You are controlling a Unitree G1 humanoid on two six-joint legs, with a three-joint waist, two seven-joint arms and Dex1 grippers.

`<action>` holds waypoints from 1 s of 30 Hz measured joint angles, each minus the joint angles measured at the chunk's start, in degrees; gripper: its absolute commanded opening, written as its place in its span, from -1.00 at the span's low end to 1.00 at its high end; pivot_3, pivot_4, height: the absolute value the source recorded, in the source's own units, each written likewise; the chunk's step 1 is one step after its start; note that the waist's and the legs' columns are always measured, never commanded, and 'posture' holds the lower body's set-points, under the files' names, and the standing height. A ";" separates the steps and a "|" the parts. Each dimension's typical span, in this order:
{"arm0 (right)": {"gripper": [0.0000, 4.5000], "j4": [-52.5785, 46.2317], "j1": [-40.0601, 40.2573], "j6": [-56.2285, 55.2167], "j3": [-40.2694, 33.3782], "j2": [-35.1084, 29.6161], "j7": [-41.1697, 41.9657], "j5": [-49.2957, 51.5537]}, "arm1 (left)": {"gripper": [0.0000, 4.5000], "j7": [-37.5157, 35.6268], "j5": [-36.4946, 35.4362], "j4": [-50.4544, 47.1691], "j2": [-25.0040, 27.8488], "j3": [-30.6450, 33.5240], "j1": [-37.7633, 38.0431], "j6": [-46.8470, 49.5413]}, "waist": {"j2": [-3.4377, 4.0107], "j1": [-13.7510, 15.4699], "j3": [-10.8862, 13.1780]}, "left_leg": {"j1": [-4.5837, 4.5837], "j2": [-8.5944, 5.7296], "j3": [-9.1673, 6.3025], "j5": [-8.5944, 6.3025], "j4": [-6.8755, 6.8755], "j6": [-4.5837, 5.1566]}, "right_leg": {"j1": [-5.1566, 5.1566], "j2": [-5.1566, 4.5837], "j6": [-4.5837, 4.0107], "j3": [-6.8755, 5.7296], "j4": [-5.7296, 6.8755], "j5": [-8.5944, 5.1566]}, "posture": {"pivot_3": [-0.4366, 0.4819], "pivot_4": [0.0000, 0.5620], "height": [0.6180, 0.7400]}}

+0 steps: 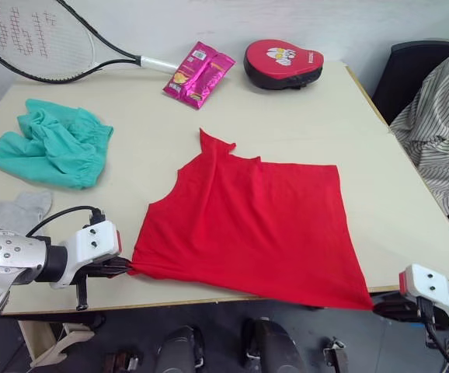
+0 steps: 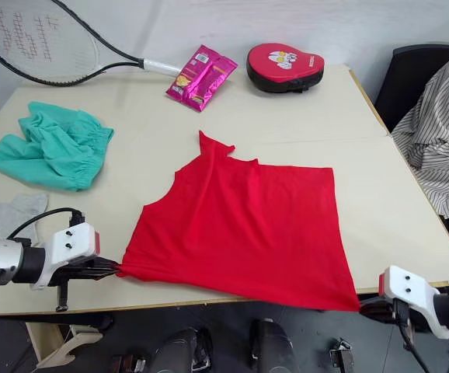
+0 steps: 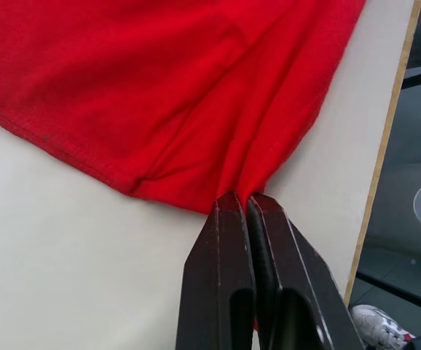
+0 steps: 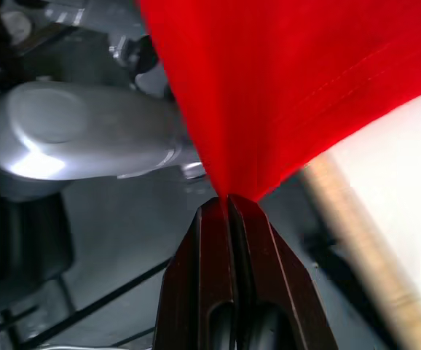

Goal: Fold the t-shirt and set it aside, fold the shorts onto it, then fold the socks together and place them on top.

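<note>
The red t-shirt lies spread on the table's near half, its hem toward the right. My left gripper is shut on the shirt's near left corner at the table edge. Just past the front edge, my right gripper is shut on the near right corner, which hangs off the table. The teal shorts sit crumpled at the far left. The grey socks lie at the left edge, just behind my left arm.
At the back of the beige table lie a tennis racket, a pink snack packet and a red padded oval pad. A chair draped with striped cloth stands close to the right edge.
</note>
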 measured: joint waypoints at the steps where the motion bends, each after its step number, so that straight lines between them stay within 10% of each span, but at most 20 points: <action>1: -1.00 -0.42 0.22 0.58 -0.91 1.00 -0.39 0.44 | -0.99 -0.60 -0.31 0.17 0.09 -0.29 -0.57 0.11 | 0.00 -0.14 0.00 | -0.01 0.00 0.01 -0.02 0.00 0.03 | 0.00 0.00 0.00 0.00 -0.05 0.00 | -0.05 -0.47 1.00; 10: -1.00 -0.41 -4.22 9.45 -3.19 2.11 0.32 4.52 | -0.99 -11.91 0.03 13.64 3.21 -13.81 -19.36 -2.04 | 0.02 -0.07 -0.01 | -0.09 -0.02 0.01 -0.01 -0.01 0.07 | -0.04 0.01 -0.05 -0.04 -0.17 0.14 | -0.05 -0.47 1.00; 18: -1.00 5.89 -16.18 25.42 -0.17 1.86 0.74 11.15 | -0.99 -22.04 5.52 36.10 -5.31 -26.87 -42.07 -4.88 | 0.00 -0.29 -0.01 | -0.23 -0.04 0.01 0.23 0.25 0.24 | -0.13 0.02 0.04 -0.14 0.07 0.19 | -0.05 -0.47 1.00; 26: -1.00 1.75 -18.50 34.50 -0.04 4.46 -4.70 14.70 | -0.99 -23.32 7.86 41.79 -8.28 -27.92 -43.41 -6.34 | -0.03 -0.11 -0.01 | -0.34 -0.03 -0.06 0.22 0.41 0.21 | -0.28 0.00 0.06 -0.13 0.33 0.11 | -0.05 -0.47 1.00; 30: -1.00 0.99 -20.17 32.84 -1.06 10.17 -11.82 13.76 | -0.58 -20.30 6.50 41.88 -11.76 -24.87 -41.22 -6.31 | -0.06 -0.12 -0.03 | -0.37 -0.03 -0.07 0.23 0.54 0.27 | -0.24 -0.06 0.09 -0.11 0.34 0.13 | -0.05 -0.47 1.00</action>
